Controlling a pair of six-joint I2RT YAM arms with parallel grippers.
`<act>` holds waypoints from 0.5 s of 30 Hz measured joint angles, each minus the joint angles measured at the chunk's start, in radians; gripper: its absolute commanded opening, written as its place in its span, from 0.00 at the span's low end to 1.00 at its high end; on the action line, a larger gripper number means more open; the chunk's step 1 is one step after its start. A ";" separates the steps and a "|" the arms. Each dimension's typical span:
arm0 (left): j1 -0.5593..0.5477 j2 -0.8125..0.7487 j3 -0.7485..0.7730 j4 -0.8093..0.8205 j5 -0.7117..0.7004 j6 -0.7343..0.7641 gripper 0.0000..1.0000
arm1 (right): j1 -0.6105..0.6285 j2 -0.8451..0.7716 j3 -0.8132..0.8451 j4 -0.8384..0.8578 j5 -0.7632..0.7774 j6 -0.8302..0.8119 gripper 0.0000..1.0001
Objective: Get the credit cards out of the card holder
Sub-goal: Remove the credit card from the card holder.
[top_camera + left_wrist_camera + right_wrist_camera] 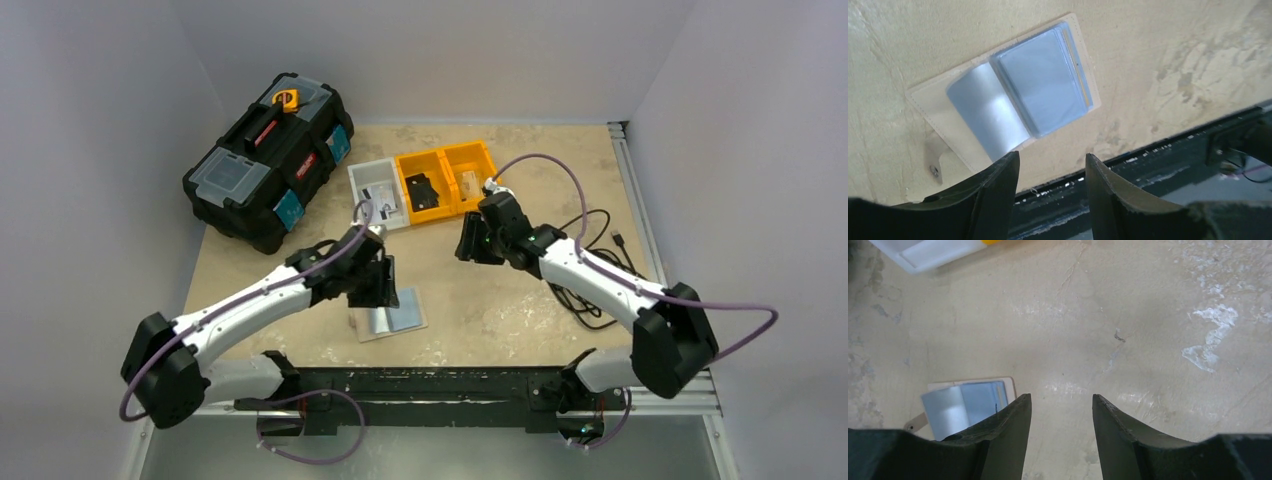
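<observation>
The card holder point(392, 318) lies open and flat on the table near the front edge, a pale beige cover with bluish clear sleeves. It also shows in the left wrist view point(973, 100) and in the right wrist view point(965, 407). The credit cards point(1045, 87) sit stacked in the sleeves on its right half, with a thin tan edge showing. My left gripper point(375, 285) point(1052, 157) is open and empty, hovering several centimetres above the holder. My right gripper point(472, 245) point(1062, 397) is open and empty over bare table, to the right of the holder.
A black toolbox point(268, 160) stands at the back left. A white bin point(380, 195) and two yellow bins point(445, 180) with small items stand at the back middle. Black cables point(590, 270) lie at the right. A black rail point(450, 385) runs along the front edge.
</observation>
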 measured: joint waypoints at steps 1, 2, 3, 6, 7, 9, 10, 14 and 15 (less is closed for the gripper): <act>-0.034 0.037 0.023 -0.005 -0.042 0.000 0.50 | 0.000 -0.032 -0.020 0.003 0.008 0.008 0.48; -0.064 0.076 0.047 -0.007 -0.081 0.001 0.50 | 0.000 -0.063 -0.037 0.007 0.014 0.016 0.48; -0.088 0.109 0.066 -0.009 -0.110 0.002 0.50 | 0.000 -0.087 -0.048 0.008 0.023 0.022 0.48; -0.146 0.221 0.129 -0.008 -0.183 0.008 0.50 | 0.000 -0.137 -0.073 0.024 0.031 0.035 0.49; -0.163 0.259 0.147 -0.008 -0.204 0.010 0.50 | 0.000 -0.147 -0.082 0.031 0.032 0.039 0.49; -0.185 0.327 0.175 -0.006 -0.236 0.011 0.50 | 0.000 -0.159 -0.101 0.037 0.033 0.046 0.49; -0.193 0.357 0.185 -0.004 -0.247 0.012 0.50 | 0.000 -0.163 -0.109 0.038 0.033 0.049 0.49; -0.210 0.441 0.193 0.004 -0.269 0.012 0.50 | 0.000 -0.164 -0.132 0.041 0.032 0.055 0.49; -0.212 0.455 0.193 0.005 -0.272 0.012 0.50 | 0.000 -0.164 -0.136 0.042 0.031 0.056 0.49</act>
